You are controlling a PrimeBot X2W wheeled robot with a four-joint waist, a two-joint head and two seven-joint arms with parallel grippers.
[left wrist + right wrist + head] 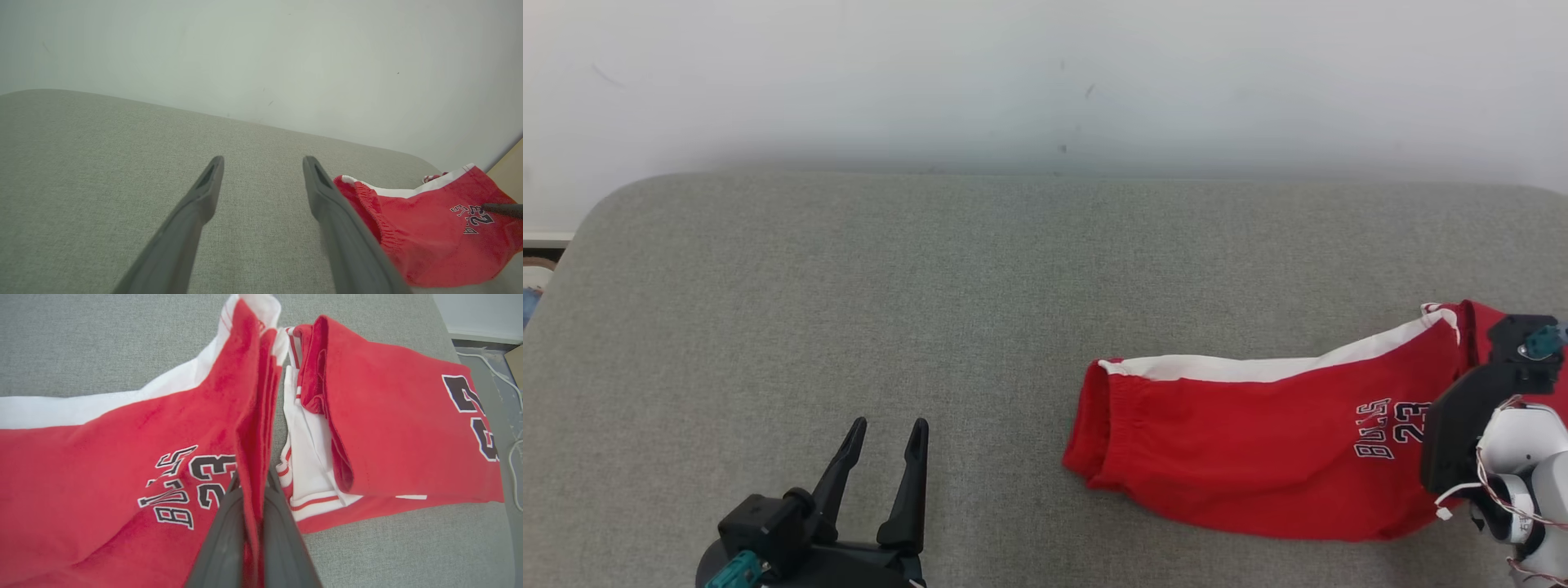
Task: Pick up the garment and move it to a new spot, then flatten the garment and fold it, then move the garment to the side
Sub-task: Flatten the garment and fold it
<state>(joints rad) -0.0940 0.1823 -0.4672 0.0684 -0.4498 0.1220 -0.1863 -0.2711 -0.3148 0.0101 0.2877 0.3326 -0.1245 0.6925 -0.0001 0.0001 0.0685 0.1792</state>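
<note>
**Though Pinched at One Fold, Mostly Flat on the Cushion**

Where gripped, stands up in a narrow ridge: red garment [81,465] with a white side stripe, clamped there between the closed fingers of the right gripper [251,484], just beside the black "BULLS 23" lettering [190,479]. Lies otherwise flat on the grey cushion [890,286], toward its right end, with the gathered elastic end [1094,425] pointing to the middle. In the right wrist view, ends at the ridge, the separate garment at that view's right folded over on itself and carrying a large number 23 [478,416]. Beyond the cushion edge there, a white cable [510,392] on the floor. At the lower left of the head view, well apart from the cloth: left gripper [889,429], fingers spread wide, holding nothing, over the cushion. Behind everything, a pale wall [1045,82].
</note>
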